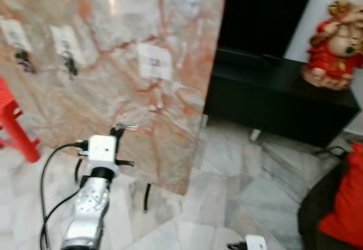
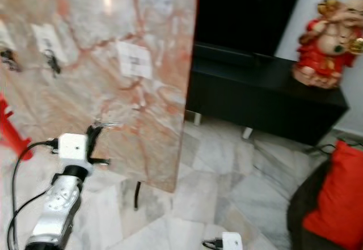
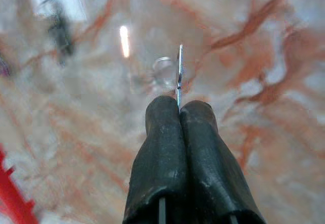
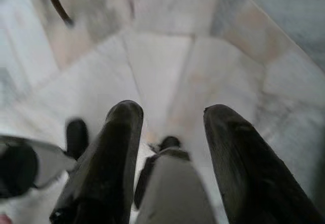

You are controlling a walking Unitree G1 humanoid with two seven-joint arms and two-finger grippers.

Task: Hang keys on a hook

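Low in the frame, the left gripper (image 3: 179, 107) is pinched shut on a thin silver key ring (image 3: 179, 74). Beyond, a pink-veined marble board (image 1: 170, 108) carries dark bunches of keys on hooks (image 1: 69, 64) (upper left); the ring should be raised toward the free hook. The right gripper (image 4: 170, 127) hangs open.

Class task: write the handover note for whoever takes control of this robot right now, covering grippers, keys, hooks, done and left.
Left gripper: shut on the keys, raised before the marble board.
Right gripper: open, idle, hanging low over the floor.
Hooks: on white pads along the board's upper part, two in use up and to the left of the held keys, the free one up and to the right.
Done: keys picked up.
Left: carry them to a hook, hang, release.
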